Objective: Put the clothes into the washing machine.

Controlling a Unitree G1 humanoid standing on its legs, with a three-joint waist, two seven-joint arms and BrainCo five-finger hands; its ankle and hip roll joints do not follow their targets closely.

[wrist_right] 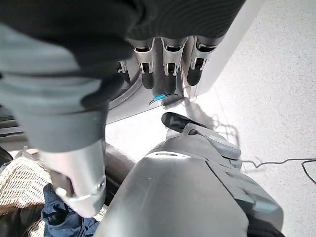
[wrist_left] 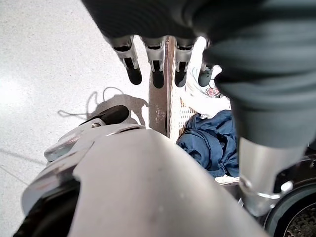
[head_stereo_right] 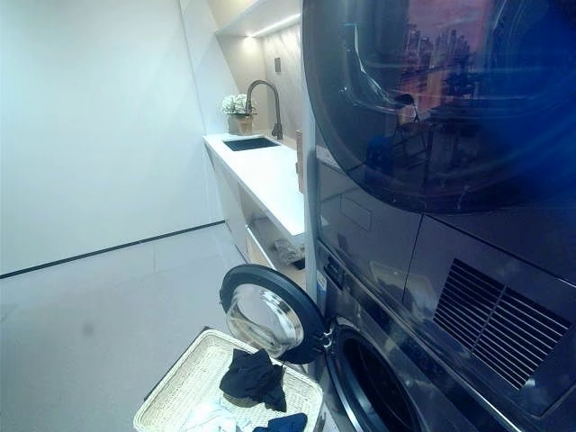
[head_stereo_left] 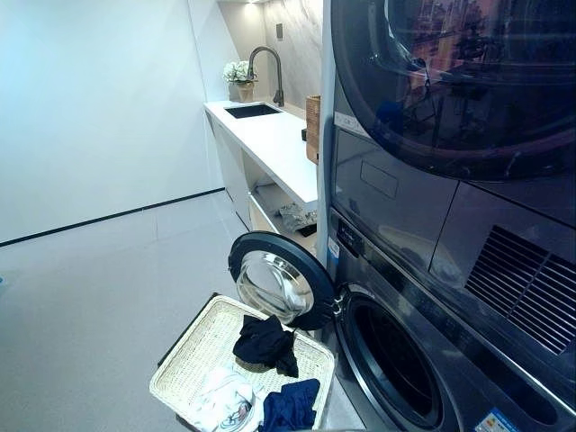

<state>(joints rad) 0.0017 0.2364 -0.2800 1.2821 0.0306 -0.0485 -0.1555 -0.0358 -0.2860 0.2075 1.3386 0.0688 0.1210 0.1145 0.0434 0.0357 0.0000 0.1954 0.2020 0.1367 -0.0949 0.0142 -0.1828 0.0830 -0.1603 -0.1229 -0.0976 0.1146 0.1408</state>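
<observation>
the clothes, a black garment (head_stereo_left: 266,343), a crumpled dark blue one (wrist_left: 210,143) and a white printed one (head_stereo_left: 225,398), lie in the pale woven rectangular basket (head_stereo_left: 198,346), just below the left hand (wrist_left: 155,64), whose fingers hang straight and empty. the right hand (wrist_right: 168,59) hangs likewise, holding nothing. the dark grey front-loading washing machine (head_stereo_left: 396,360) beside the basket has its round door (head_stereo_left: 279,281) swung open, probably for loading.

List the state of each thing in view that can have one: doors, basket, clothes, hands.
Washing machine door: swung open.
Upper machine door: closed.
Basket: on the floor, holding clothes.
Black garment: crumpled in the basket.
Blue garment: crumpled in the basket.
Left hand: open, holding nothing.
Right hand: open, holding nothing.
</observation>
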